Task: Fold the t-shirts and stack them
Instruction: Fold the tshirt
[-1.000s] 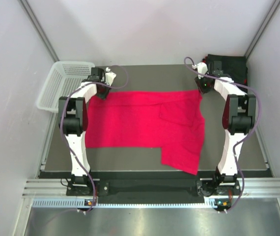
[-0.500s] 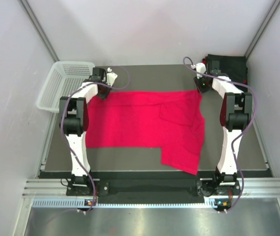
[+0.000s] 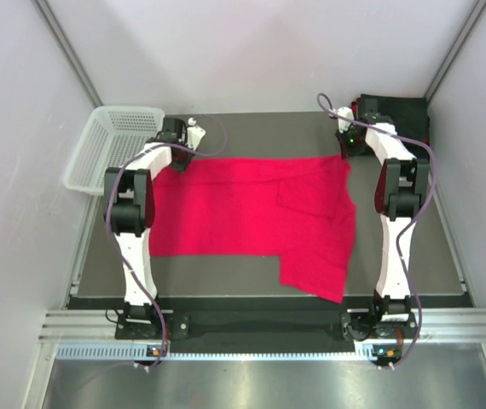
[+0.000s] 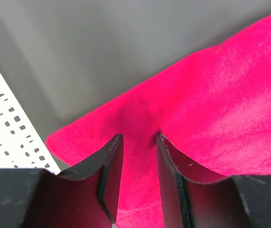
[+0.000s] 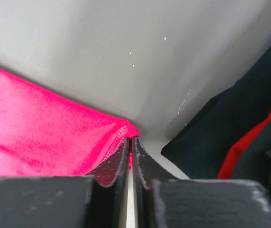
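Note:
The red t-shirt [image 3: 251,209] lies spread flat on the dark table, its near right part folded over. My left gripper [image 3: 179,158] is down on the shirt's far left corner. In the left wrist view that gripper [image 4: 139,137] is open, its fingers astride a pucker of red cloth [image 4: 221,95]. At the shirt's far right corner is my right gripper [image 3: 346,153]. In the right wrist view its [image 5: 131,138] jaws are shut on the red hem [image 5: 40,123]. Black t-shirts [image 3: 401,115] sit piled in the far right corner, and the pile [image 5: 235,123] shows a red strip.
A white mesh basket [image 3: 111,145] stands off the table's far left corner, close beside the left gripper, and its wall [image 4: 7,128] shows in the left wrist view. Grey walls enclose the table on three sides.
The right gripper has shut on the red t-shirt's far right corner, and the right arm has shifted slightly toward the back. The left arm and the shirt have not moved.

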